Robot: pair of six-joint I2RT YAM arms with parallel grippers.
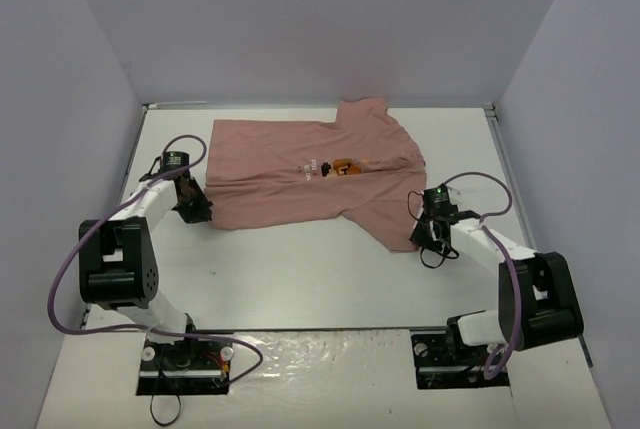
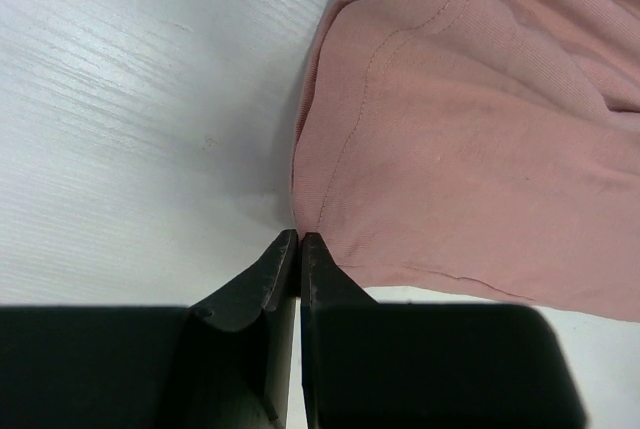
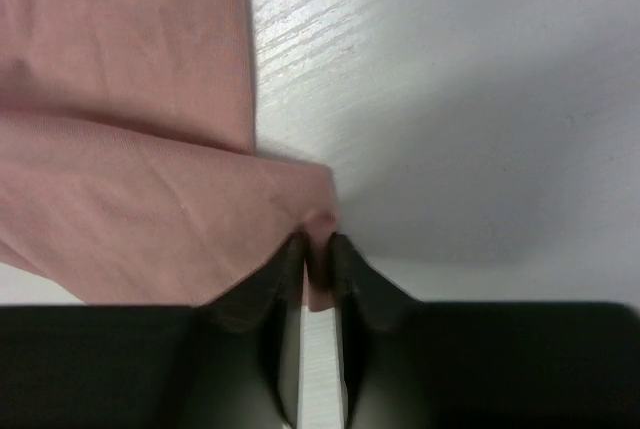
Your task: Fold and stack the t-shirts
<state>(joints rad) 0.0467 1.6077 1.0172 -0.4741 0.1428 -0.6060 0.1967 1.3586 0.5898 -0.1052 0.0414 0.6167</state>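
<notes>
The dusty-pink t-shirt [image 1: 300,174] lies partly folded across the far half of the white table, its small chest print [image 1: 336,166] facing up. My left gripper [image 1: 198,211] is at the shirt's near-left hem corner. In the left wrist view its jaws [image 2: 299,239] are pressed together right where that corner of the t-shirt [image 2: 480,129] ends. My right gripper [image 1: 423,233] sits at the tip of the right sleeve. In the right wrist view its fingers [image 3: 318,242] pinch a small fold of the t-shirt [image 3: 130,149] that shows between them.
Grey walls enclose the table [image 1: 300,269] on three sides, with a raised rim along the back and right edges. Purple cables [image 1: 70,269] loop off both arms. The arm bases stand at the near edge.
</notes>
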